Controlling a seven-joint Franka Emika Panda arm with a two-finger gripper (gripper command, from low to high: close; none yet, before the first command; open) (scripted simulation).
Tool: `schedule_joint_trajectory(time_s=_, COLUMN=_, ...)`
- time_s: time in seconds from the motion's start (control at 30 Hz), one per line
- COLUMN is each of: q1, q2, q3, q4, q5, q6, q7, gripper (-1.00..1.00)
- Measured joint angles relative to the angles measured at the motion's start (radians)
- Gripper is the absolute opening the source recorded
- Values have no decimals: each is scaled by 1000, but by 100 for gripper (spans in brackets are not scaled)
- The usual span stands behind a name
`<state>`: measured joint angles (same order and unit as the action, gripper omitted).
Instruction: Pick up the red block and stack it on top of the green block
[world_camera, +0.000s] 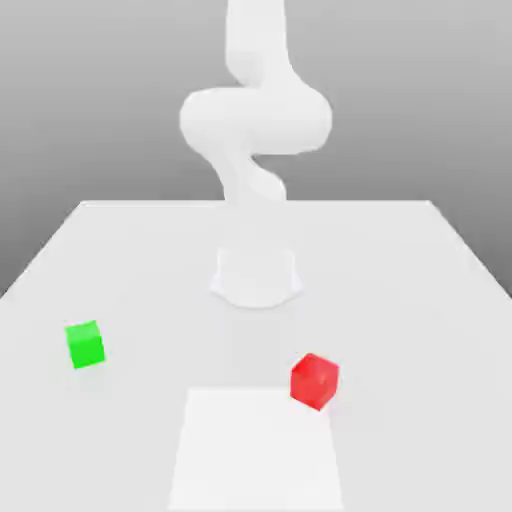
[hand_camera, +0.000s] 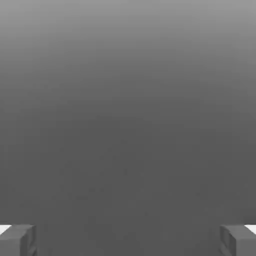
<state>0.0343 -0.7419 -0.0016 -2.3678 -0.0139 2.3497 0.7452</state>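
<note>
Jaws apart in the hand view, two grey fingertips (hand_camera: 17, 240) at opposite sides, wide gap, nothing between them, plain grey ground beyond. Neither block is between or near the jaws there. Exterior view: white arm (world_camera: 255, 120) rises from its round base (world_camera: 256, 277) mid-desk, curling up out of the top of the picture. Red block (world_camera: 315, 380) sits on the white desk (world_camera: 420, 300) toward the near edge, on the exterior view's right of the base, slightly rotated, just touching the far right corner of a lighter rectangular patch (world_camera: 255, 450) at the near edge. Green block (world_camera: 85, 344) lies on the desk near the exterior view's left edge, well apart from the red block. Both blocks unstacked.
</note>
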Motion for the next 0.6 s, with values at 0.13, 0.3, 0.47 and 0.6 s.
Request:
schedule_joint_trajectory(time_s=0.13, q1=58, q2=114, q3=-5, q4=-129, q5=-16, q6=95, q7=-115, gripper=0)
schedule_joint_trajectory(time_s=0.3, q1=128, q2=254, q3=-21, q4=-291, q5=-27, q6=212, q7=-268, gripper=0)
schedule_joint_trajectory(time_s=0.47, q1=208, q2=411, q3=-46, q4=-468, q5=-26, q6=340, q7=-451, gripper=0)
schedule_joint_trajectory(time_s=0.6, q1=263, q2=650, q3=-49, q4=-565, q5=-3, q6=523, q7=-596, gripper=0)
